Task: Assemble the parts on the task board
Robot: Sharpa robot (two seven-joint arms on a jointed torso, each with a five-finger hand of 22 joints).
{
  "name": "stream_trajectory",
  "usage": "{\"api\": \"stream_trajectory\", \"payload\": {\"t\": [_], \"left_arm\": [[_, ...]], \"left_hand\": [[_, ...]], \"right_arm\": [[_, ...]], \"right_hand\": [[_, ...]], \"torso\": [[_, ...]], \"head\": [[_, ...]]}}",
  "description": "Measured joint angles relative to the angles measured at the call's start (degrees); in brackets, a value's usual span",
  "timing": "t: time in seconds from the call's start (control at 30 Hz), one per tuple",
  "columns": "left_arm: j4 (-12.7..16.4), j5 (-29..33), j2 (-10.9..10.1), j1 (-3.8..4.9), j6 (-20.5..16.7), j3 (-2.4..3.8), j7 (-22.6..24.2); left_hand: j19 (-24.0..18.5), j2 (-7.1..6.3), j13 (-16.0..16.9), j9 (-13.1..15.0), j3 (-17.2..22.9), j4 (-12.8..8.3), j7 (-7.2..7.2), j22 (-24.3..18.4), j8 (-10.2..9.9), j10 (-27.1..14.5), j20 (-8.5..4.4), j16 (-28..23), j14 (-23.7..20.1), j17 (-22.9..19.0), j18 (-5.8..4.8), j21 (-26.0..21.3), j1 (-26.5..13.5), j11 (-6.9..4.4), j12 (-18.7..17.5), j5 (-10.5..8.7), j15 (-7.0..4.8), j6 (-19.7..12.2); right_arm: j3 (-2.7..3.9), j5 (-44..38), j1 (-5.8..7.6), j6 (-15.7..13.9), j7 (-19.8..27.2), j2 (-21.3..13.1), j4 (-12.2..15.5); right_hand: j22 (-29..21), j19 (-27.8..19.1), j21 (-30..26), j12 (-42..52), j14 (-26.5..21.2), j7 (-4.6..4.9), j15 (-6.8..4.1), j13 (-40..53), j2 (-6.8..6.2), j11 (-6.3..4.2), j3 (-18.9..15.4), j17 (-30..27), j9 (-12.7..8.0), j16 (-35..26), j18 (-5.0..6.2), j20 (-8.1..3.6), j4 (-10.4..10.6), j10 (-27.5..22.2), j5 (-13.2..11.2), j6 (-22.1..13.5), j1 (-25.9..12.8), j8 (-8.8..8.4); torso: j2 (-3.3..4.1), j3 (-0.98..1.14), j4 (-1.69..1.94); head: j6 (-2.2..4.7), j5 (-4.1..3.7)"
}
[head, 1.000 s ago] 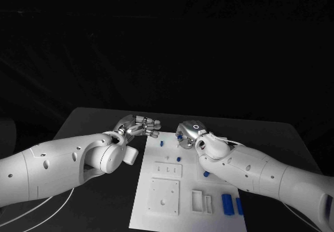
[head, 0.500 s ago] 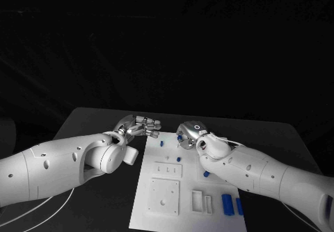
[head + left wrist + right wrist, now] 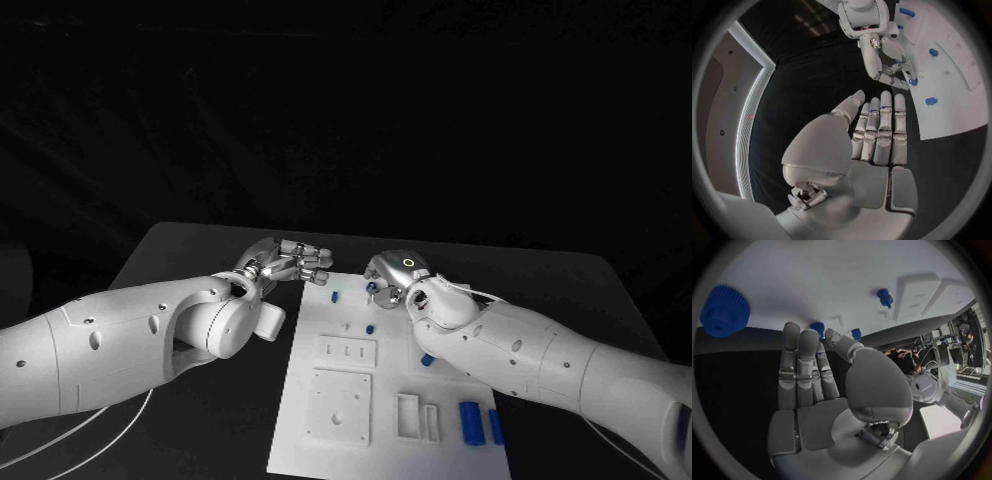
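White task board (image 3: pixel 387 425) lies on black table (image 3: pixel 188 250).

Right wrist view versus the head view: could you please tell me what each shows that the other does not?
Right wrist view: a blue gear lying on the task board near the right hand's fingers. Head view: the left hand beside the board's far left corner, and two blue cylinders lying at its near right. Both: the right hand over the board's far end.

You get a dim head view w/ black bkgd, bright task board (image 3: pixel 378 400), wrist views w/ fisheye-bent edges, dark rims.
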Motion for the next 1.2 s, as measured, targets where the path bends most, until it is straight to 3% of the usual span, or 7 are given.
{"api": "stream_trajectory", "payload": {"t": [0.27, 0.47, 0.6, 0.77, 0.87, 1.0, 1.2], "left_arm": [[-0.2, 0.0, 0.0, 0.0, 0.0, 0.0, 0.0], [-0.5, 0.0, -0.2, 0.0, 0.0, 0.01, 0.0], [-0.7, 0.0, -0.5, 0.01, 0.0, 0.01, 0.0], [-0.8, 0.0, -0.9, 0.01, 0.0, 0.0, 0.0], [-0.8, 0.0, -1.2, 0.01, 0.0, 0.0, 0.1], [-0.9, 0.0, -1.3, 0.01, 0.0, 0.0, 0.1], [-1.0, 0.0, -1.4, 0.01, 0.0, 0.0, 0.1]], "left_hand": [[0.0, 0.0, 0.0, 0.0, 0.0, 0.0, 0.0, 0.0, 0.0, 0.0, 0.0, 0.0, 0.0, 0.0, 0.0, 0.0, 0.0, 0.0, 0.0, 0.0, 0.0, 0.0], [0.0, 0.0, 0.0, 0.0, 0.0, 0.0, 0.0, 0.0, 0.0, 0.0, 0.0, 0.0, 0.0, 0.0, 0.0, 0.0, 0.0, 0.0, 0.0, 0.0, 0.0, 0.0], [0.0, 0.0, 0.0, 0.0, 0.0, 0.0, 0.0, 0.0, 0.0, 0.0, 0.0, 0.0, 0.0, 0.0, 0.0, 0.0, 0.0, 0.0, 0.0, 0.0, 0.0, 0.0], [0.0, 0.0, 0.0, 0.0, 0.0, 0.0, 0.0, -0.2, 0.0, 0.0, 0.0, 0.0, 0.0, 0.0, 0.0, 0.0, 0.0, 0.0, 0.0, 0.0, 0.0, 0.0], [0.0, 0.0, 0.0, 0.0, 0.0, 0.0, 0.0, -0.3, 0.0, 0.0, 0.0, 0.0, 0.0, 0.0, 0.0, 0.0, 0.0, 0.0, 0.0, 0.0, 0.0, 0.0], [0.0, 0.0, 0.0, 0.0, 0.0, 0.0, 0.0, -0.3, 0.0, 0.0, 0.0, 0.0, 0.0, 0.0, 0.0, 0.0, 0.0, 0.0, 0.0, 0.0, 0.0, 0.0], [0.0, 0.0, 0.0, 0.0, 0.0, 0.0, 0.0, -0.3, 0.0, 0.0, 0.0, 0.0, 0.0, 0.0, 0.01, 0.0, 0.0, 0.0, 0.0, 0.0, 0.0, 0.0]], "right_arm": [[-0.01, 0.5, 0.0, -0.7, 0.0, -1.0, 1.1], [0.11, 1.9, 0.0, -2.2, 0.4, -4.0, 4.9], [1.46, 3.3, -0.02, -3.1, 0.8, -7.4, 9.0], [3.98, 5.7, 0.1, -3.9, 1.7, -11.9, 12.5], [5.32, 7.5, 0.42, -3.5, 2.2, -14.3, 13.4], [6.15, 9.7, 0.83, -1.8, 2.7, -16.4, 13.3], [6.53, 12.7, 0.96, 3.7, 3.6, -17.5, 11.3]], "right_hand": [[0.1, 0.2, -0.4, 0.0, 0.0, -0.15, -0.01, 0.0, -0.59, 0.0, -0.5, 0.0, 0.0, 0.0, -0.01, 0.2, 0.3, -0.3, 0.4, -0.5, -0.2, 0.0], [-1.3, 1.1, -2.4, 0.0, 0.0, -0.1, -0.02, 0.0, -1.56, 0.0, -8.9, -0.3, 0.0, 0.0, 0.86, -0.04, 2.6, -0.8, 1.8, -1.7, 0.1, 0.0], [-1.8, 1.7, -2.8, 0.0, 0.0, -0.01, -0.03, 0.0, -1.57, -0.5, -10.4, -0.2, 0.0, 0.0, 0.89, -0.22, 3.1, 1.0, 2.3, -2.0, 1.1, 0.0], [-0.1, 2.2, -1.9, 1.4, 0.2, -0.95, -2.31, 1.5, -1.91, -4.25, -8.4, 1.3, 0.1, 1.6, -0.32, -1.86, 1.8, 14.0, 5.5, -1.1, 2.7, 0.0], [1.4, 1.8, -1.9, 4.7, -0.3, -1.13, -3.83, 13.4, -1.75, -5.84, -13.8, 2.6, 0.1, 1.6, -3.33, -4.15, 1.1, 17.5, 7.0, -1.3, 2.9, 0.01], [3.2, 1.6, -1.3, 19.5, -0.4, -1.31, -3.95, 31.5, -0.89, -6.09, -19.0, 5.9, 0.1, 4.1, -3.29, -4.33, 0.8, 12.3, 10.0, -2.6, 2.7, 0.01], [11.0, 2.3, 7.7, 51.1, -1.2, -1.54, -3.47, 58.6, 0.32, -5.03, -22.0, 25.5, 0.2, 15.9, -3.27, -3.7, 0.8, 8.0, 13.0, -3.2, 2.3, 0.0]], "torso": [[0.02, -0.02, 0.03], [0.02, 0.02, -0.07], [0.0, 0.07, -0.23], [-0.08, 0.22, -0.58], [-0.16, 0.38, -0.9], [-0.23, 0.6, -1.22], [-0.27, 1.01, -1.57]], "head": [[0.07, -0.09], [0.2, -0.14], [0.38, -0.29], [0.81, -0.74], [0.96, -0.97], [1.1, -1.23], [1.27, -1.47]]}}
